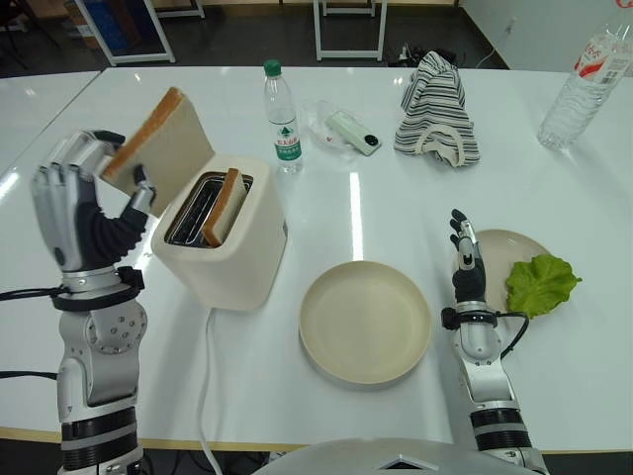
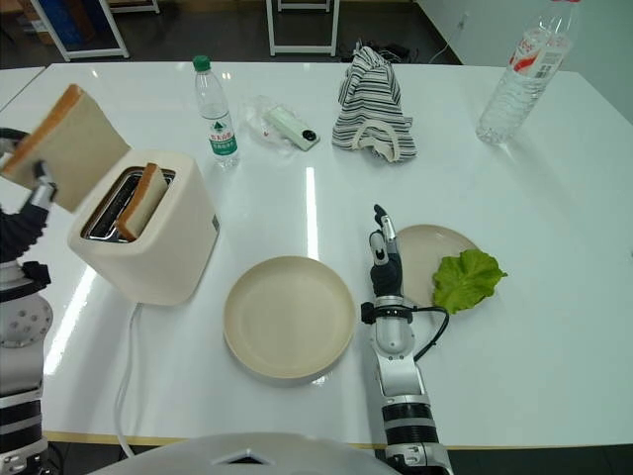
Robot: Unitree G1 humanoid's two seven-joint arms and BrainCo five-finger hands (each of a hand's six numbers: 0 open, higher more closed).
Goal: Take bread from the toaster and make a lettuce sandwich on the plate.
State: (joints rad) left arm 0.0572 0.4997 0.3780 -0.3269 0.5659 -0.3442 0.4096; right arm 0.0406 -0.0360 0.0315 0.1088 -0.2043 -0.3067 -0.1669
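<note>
Left eye view: left hand grips one slice; second slice sits in toaster, plate bare, lettuce untouched, right hand empty, uncurled.

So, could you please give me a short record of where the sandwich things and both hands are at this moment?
left hand: raised left of the toaster, shut on a bread slice held above it
second slice: standing in a toaster slot, top sticking out
large plate: on the table right of the toaster, nothing on it
lettuce: lying on the right part of the small plate
right hand: open, fingers straight, at the small plate's left edge, holding nothing
</note>
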